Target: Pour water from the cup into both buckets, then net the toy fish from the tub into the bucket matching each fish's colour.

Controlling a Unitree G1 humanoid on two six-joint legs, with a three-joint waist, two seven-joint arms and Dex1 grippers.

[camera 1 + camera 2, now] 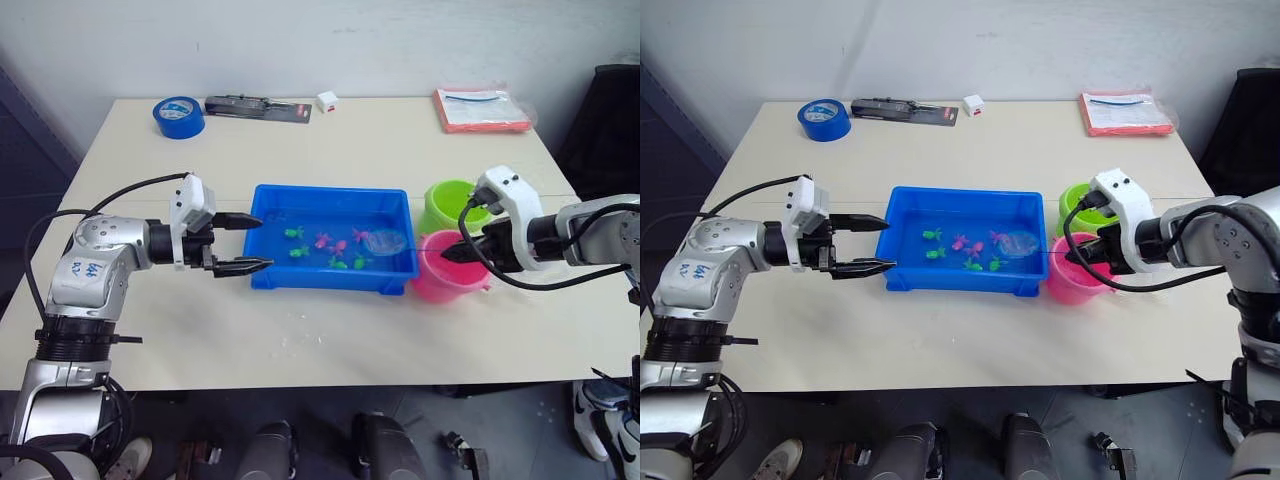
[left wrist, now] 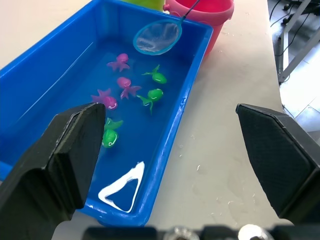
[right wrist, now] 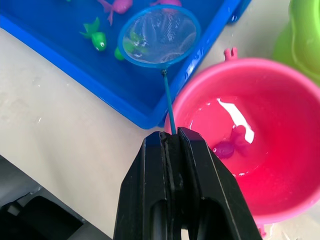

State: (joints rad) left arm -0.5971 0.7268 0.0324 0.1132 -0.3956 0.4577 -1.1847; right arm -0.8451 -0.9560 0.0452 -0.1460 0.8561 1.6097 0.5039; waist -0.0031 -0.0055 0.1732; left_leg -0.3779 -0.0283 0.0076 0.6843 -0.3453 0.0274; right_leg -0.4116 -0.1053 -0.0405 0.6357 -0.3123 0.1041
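Now: your right gripper point(image 3: 172, 137) pinches net point(image 3: 159, 36) by thin handle, ring over tub's point(image 1: 262, 275) right end. One pink fish point(image 3: 226, 148) already in pink bucket point(image 1: 432, 285). Left gripper point(image 1: 240, 243) fingers wide, empty, beside tub's left wall. Risk: thin handle twists in pinch, net tips, catch spills short of bucket.

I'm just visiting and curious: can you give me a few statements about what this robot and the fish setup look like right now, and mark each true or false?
1. The right gripper is shut on the net. True.
2. The pink bucket is empty. False: it holds water and a pink fish.
3. The left gripper grips the tub. False: it is open beside the tub's end, holding nothing.
4. Pink and green fish lie in the tub. True.
5. The net's ring is over the green bucket. False: it is over the tub.
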